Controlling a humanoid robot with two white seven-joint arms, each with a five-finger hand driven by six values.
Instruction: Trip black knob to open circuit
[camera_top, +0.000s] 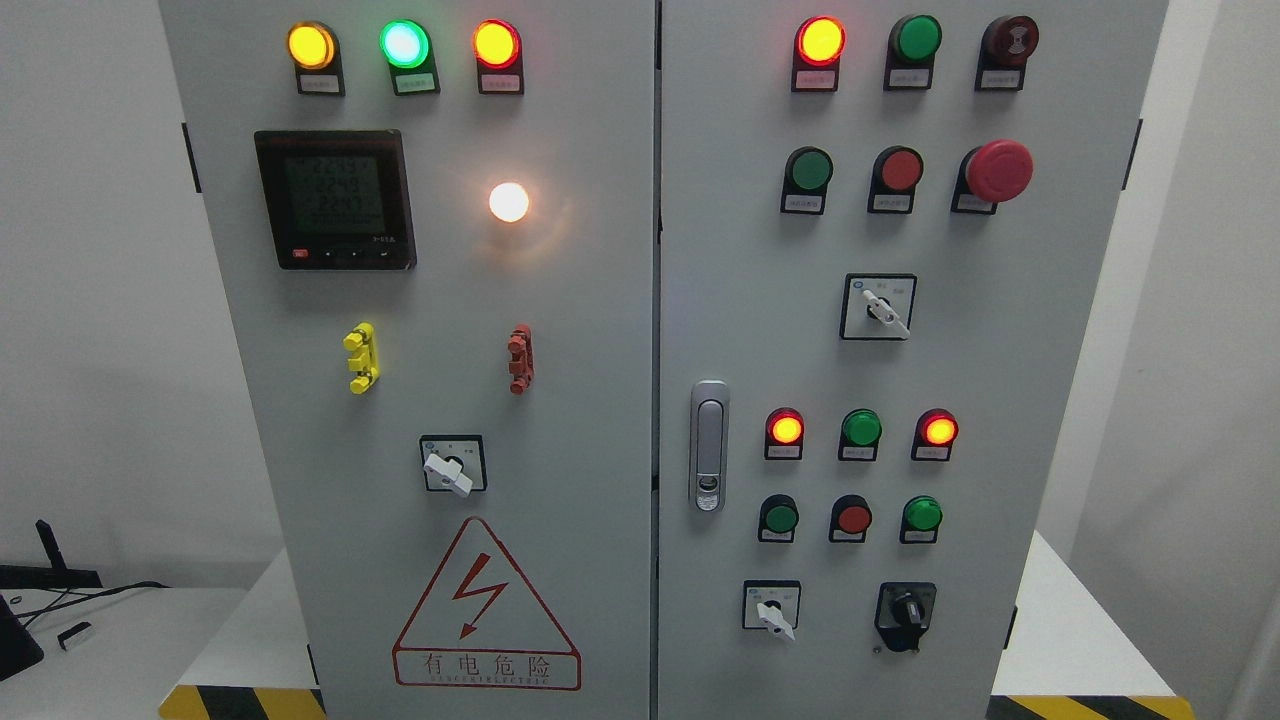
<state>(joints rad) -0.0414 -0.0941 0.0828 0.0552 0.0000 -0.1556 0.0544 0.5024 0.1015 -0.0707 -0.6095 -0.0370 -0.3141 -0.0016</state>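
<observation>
The black knob (906, 610) sits at the lower right of the right cabinet door, on a black base, its handle standing roughly upright. It is unobstructed. To its left is a white rotary switch (773, 609) on a square plate. Neither of my hands nor arms shows anywhere in the head view.
The grey electrical cabinet (600, 300) fills the view, with lit indicator lamps, push buttons, a red emergency stop (998, 170), a meter display (334, 199), a door latch (709, 445) and two more white switches. It stands on a white platform (1080, 640) with hazard striping. Cables lie at the lower left.
</observation>
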